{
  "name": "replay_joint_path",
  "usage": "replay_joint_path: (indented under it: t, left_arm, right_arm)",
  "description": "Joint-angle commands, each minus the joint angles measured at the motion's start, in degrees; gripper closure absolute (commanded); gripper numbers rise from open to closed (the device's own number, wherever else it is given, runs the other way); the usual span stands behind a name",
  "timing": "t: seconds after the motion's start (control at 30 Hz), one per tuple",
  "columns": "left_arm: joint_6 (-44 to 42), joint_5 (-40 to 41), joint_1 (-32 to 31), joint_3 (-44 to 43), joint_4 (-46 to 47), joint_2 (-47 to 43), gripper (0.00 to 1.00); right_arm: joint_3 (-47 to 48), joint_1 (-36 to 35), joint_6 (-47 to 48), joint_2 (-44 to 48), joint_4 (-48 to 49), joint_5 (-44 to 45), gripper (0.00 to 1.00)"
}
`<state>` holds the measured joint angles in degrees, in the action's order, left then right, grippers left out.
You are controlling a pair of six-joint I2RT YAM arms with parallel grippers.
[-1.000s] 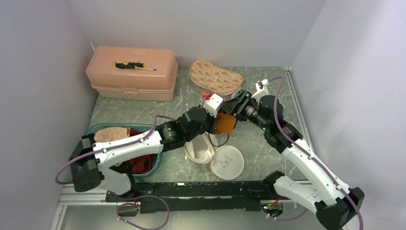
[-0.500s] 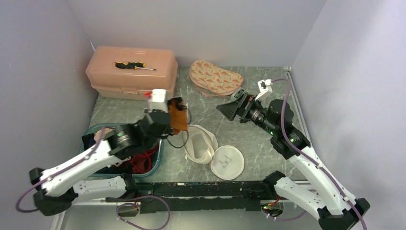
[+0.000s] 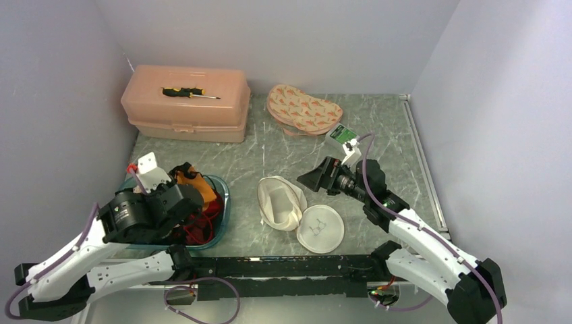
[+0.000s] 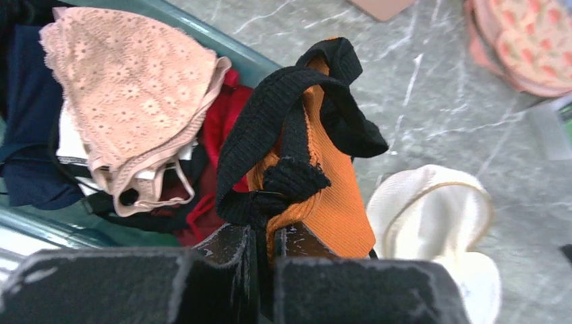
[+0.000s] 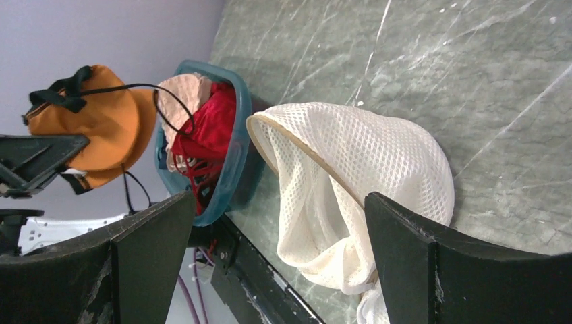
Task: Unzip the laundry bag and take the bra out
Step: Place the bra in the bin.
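From above, the left gripper (image 3: 181, 179) hung over the teal basin (image 3: 223, 202), its fingers pinched on the bra (image 3: 197, 186), an orange one with black straps. Just right of the basin the laundry bag (image 3: 280, 202) lay gaping, so unzipping and pulling out looked done; only the drop seemed left. The left wrist view showed the jaws clamped narrow on a black strap, above a red garment (image 4: 226, 128) inside the basin. In the right wrist view the right gripper (image 5: 283, 223) stood wide and empty, farther right of the basin, facing the bag.
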<state>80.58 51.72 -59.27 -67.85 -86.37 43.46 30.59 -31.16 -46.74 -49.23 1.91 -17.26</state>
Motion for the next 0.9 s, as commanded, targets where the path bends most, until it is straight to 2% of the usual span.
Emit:
replay_joint_path:
  t: [0.0, 0.07, 0.1, 0.17, 0.23, 0.3, 0.37, 0.53, 0.7, 0.87]
  left_arm:
    - [0.4, 1.1, 0.4, 1.0, -1.8, 2.7, 0.97]
    - [-4.5, 1.0, 2.9, -0.8, 1.3, 6.0, 0.97]
    - [-11.9, -1.0, 6.3, -1.5, 4.5, 7.0, 0.97]
    - [-25.9, -11.3, 19.5, -0.5, 16.2, 7.5, 0.97]
    - [-34.2, -25.6, 39.8, 2.3, 22.9, 7.6, 0.97]
    - [-37.3, -39.7, 53.3, 5.5, 25.7, 7.9, 0.97]
    - [-37.9, -45.8, 61.3, 8.9, 27.9, 6.2, 0.97]
    - [-34.7, -45.3, 66.9, 14.0, 27.7, -1.1, 0.97]
    - [-29.1, -43.7, 68.1, 19.3, 26.9, -5.2, 0.97]
    - [-20.8, -41.0, 68.2, 22.6, 24.3, -5.2, 0.97]
  right_arm:
    - [-0.7, 0.1, -0.9, 0.6, 8.7, -2.6, 0.0]
    - [-0.9, 0.1, -0.4, 0.8, 8.6, -2.6, 0.0]
    - [-0.9, 0.1, -0.2, 1.0, 8.4, -2.6, 0.0]
    - [-1.0, 0.1, 0.2, 1.7, 8.2, -2.4, 0.0]
    - [-1.2, 0.1, 0.5, 2.6, 7.9, -2.2, 0.0]
    - [-1.4, 0.1, 1.0, 3.8, 7.1, -1.6, 0.0]
    - [-1.7, 0.1, 1.6, 5.0, 6.2, -1.2, 0.0]
    - [-3.5, 0.1, 2.4, 6.5, 5.8, -0.5, 0.0]
    - [-4.1, 0.1, 2.3, 5.3, 6.5, -1.9, 0.0]
    - [-4.6, 0.1, 2.9, 6.7, 5.3, -1.2, 0.0]
